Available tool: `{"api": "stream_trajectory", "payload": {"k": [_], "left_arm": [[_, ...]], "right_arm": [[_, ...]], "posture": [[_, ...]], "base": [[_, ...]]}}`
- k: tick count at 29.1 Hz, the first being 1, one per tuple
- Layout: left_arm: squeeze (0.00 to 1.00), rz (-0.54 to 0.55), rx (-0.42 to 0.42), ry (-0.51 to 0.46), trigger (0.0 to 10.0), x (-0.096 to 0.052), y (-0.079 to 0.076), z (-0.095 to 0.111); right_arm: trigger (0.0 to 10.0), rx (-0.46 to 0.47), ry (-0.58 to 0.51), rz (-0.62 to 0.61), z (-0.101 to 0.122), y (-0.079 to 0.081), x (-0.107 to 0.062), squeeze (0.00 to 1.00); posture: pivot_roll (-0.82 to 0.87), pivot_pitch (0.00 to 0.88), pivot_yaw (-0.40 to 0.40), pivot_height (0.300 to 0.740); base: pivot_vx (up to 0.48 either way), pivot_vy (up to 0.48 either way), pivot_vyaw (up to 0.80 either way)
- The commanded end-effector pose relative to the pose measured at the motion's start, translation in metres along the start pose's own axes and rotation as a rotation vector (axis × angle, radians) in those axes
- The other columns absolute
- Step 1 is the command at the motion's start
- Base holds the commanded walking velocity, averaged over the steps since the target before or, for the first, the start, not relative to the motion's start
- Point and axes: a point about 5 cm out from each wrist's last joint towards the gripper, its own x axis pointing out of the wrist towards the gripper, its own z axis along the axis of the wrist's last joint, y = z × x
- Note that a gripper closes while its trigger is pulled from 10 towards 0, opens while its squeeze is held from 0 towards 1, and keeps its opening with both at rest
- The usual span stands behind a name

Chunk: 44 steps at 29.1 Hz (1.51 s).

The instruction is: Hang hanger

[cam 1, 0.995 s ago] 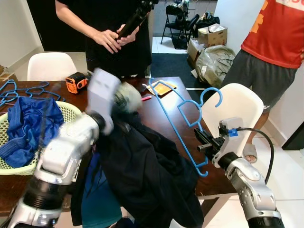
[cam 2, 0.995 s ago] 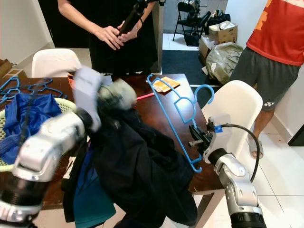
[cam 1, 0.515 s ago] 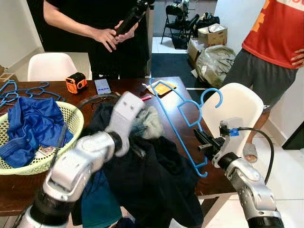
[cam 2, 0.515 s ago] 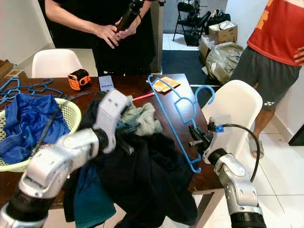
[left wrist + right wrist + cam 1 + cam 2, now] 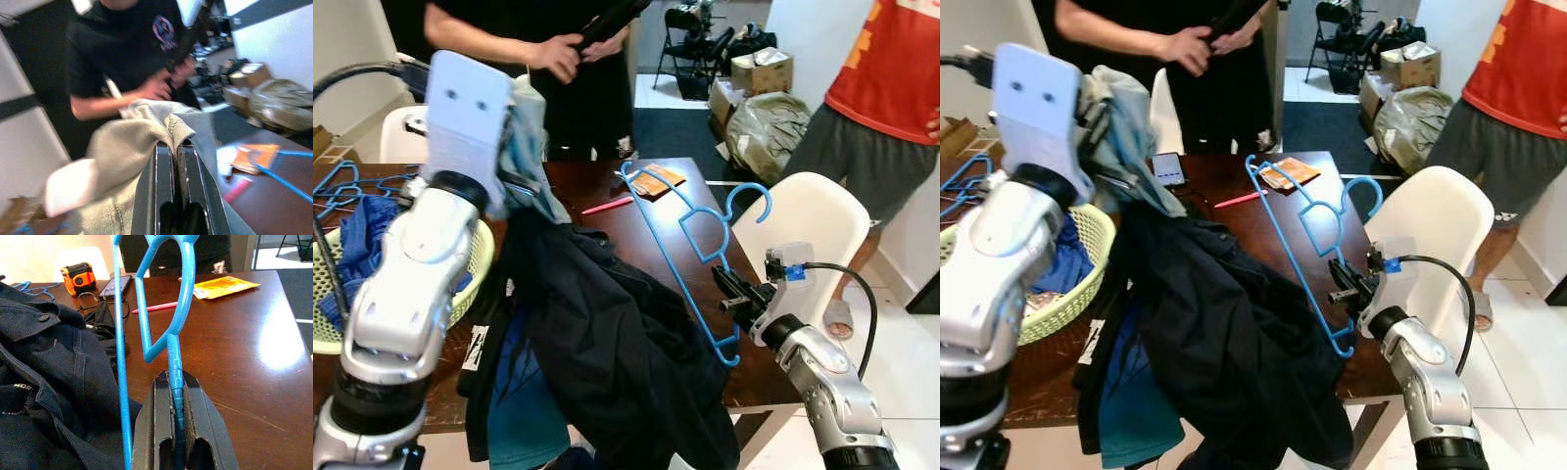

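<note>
My right gripper (image 5: pixel 724 289) is shut on one shoulder of a blue plastic hanger (image 5: pixel 685 235), holding it tilted above the table's right side; its fingers (image 5: pixel 161 411) clamp the shoulder. My left gripper (image 5: pixel 175 149) is raised high at the left and shut on a pale grey-green cloth (image 5: pixel 530 137). Below that cloth a dark navy garment (image 5: pixel 607 333) hangs and spreads over the table's near edge, just left of the hanger. A teal garment (image 5: pixel 524 411) hangs beneath it.
A green basket (image 5: pixel 478 264) of blue clothes sits at the left, with spare blue hangers (image 5: pixel 337 186) behind it. A pink pen (image 5: pixel 607 206), an orange packet (image 5: pixel 656 181) and a phone (image 5: pixel 1168 168) lie on the brown table (image 5: pixel 636 245). A white chair (image 5: pixel 803 220) stands right. Two people stand beyond the table.
My left arm has swung up and to the left, lifting the pale cloth and the dark garment's top off the table. The right gripper and hanger have stayed put.
</note>
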Motion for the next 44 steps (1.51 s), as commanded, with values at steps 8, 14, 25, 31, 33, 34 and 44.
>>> {"api": "stream_trajectory", "payload": {"k": [8, 14, 25, 31, 33, 34, 44], "left_arm": [[0.0, -0.165, -0.139, 0.241, 10.0, -0.027, -0.059, -0.051], [0.0, -0.234, -0.146, 0.341, 10.0, -0.04, -0.077, -0.074], [0.82, -0.446, -0.21, 0.379, 10.0, -0.057, -0.109, -0.076], [1.0, -0.283, -0.353, 0.288, 10.0, -0.046, -0.071, -0.058], [1.0, -0.234, -0.372, 0.256, 10.0, -0.045, -0.062, -0.053], [1.0, -0.234, -0.372, 0.256, 10.0, -0.045, -0.062, -0.053], [1.0, 0.056, -0.529, 0.162, 10.0, -0.058, -0.027, -0.038]], "right_arm": [[10.0, 0.02, -0.006, -0.001, 0.002, 0.001, 0.001, 0.0], [10.0, 0.019, -0.007, -0.002, 0.003, 0.001, 0.002, 0.0], [10.0, 0.02, -0.005, -0.001, 0.003, 0.001, 0.002, 0.0], [10.0, 0.025, -0.003, 0.001, 0.002, 0.001, 0.002, 0.0], [10.0, 0.025, -0.001, 0.003, 0.002, 0.002, 0.002, 0.0], [10.0, 0.025, -0.001, 0.003, 0.002, 0.002, 0.002, 0.0], [10.0, 0.03, 0.014, 0.021, -0.001, 0.002, 0.003, 0.0]], "posture": [[-0.03, 0.037, -0.013, 0.74], [-0.03, 0.036, -0.01, 0.74], [-0.03, 0.035, -0.012, 0.74], [-0.03, 0.037, -0.016, 0.74], [-0.02, 0.035, -0.019, 0.74], [-0.02, 0.035, -0.019, 0.74], [0.0, 0.022, -0.04, 0.74]], "base": [[0.0, 0.0, 0.0], [0.0, 0.0, 0.0], [0.0, 0.0, 0.0], [0.0, 0.0, 0.0], [0.0, 0.0, 0.0], [0.0, 0.0, 0.0], [0.0, 0.0, 0.0]]}}
